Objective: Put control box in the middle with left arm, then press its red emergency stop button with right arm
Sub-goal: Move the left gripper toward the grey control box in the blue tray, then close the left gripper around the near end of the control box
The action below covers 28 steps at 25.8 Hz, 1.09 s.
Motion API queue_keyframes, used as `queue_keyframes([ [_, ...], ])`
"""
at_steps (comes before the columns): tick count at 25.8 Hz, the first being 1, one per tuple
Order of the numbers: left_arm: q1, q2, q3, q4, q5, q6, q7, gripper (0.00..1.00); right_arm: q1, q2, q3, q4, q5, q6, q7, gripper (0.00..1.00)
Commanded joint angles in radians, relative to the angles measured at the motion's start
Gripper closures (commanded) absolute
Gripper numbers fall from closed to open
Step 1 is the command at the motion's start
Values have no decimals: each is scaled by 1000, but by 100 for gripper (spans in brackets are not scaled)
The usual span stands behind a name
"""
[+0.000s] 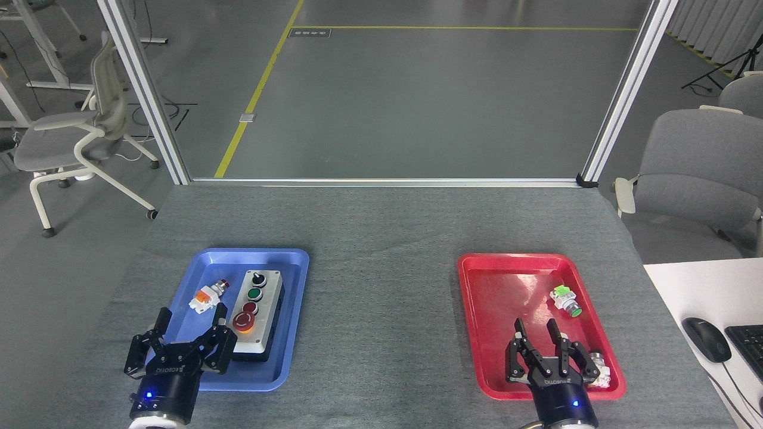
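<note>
The left black clawed gripper point(191, 317) stands with its fingers point(221, 314) spread wide and empty, touching nothing. Just beyond its right fingertip sits the long rectangular control box with a light grey face and black base point(257, 313), lying inside the glossy blue plastic tray point(295, 310) with rounded corners. The big red mushroom emergency stop button with a yellow collar point(242, 322) is the control nearest that fingertip; further off along the box run a smaller flat dark-red button point(250, 307), a green button point(254, 294) and a black knob point(257, 278). Ahead of the spread fingers, a small loose orange-and-white pushbutton with a red tip point(207, 295) lies tilted on the tray floor.

The right black clawed gripper point(536, 329) has its fingers point(520, 329) partly parted, clearly narrower than the left pair, with nothing between them. It hangs over the near end of the shiny red plastic tray point(471, 310). Beyond and to the right of those fingers lies a small green-topped white pushbutton point(565, 300); just right of the gripper body rests a small white part with a metal end point(598, 365).

Between the two trays stretches the bare grey felt-like surface point(381, 298), finely textured, with the box well to the left of it.
</note>
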Motion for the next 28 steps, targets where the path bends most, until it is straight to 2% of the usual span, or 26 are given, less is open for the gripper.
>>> queue_keyframes([
  [1,22,-14,-12,3,-158,23,6,1,-2,-2,-2,0,-2,-9,2,9],
  [3,42,-39,-26,6,-196,48,6,1,-2,-3,-2,0,-2,-31,2,3],
  [9,60,-53,-65,54,-196,60,-1,1,-1,1,-9,0,0,-42,2,3],
  [13,51,-91,-70,85,-195,58,-14,1,-1,1,-6,0,0,-37,2,3],
  [19,-29,-125,-76,212,-186,55,-24,1,-2,14,-9,0,1,-34,-1,3],
  [22,-73,-132,-76,289,-184,57,-24,1,-4,40,-17,-3,6,-38,-1,3],
  [28,-133,-131,-75,404,-183,60,-14,1,-5,29,-15,9,4,-37,-4,3],
])
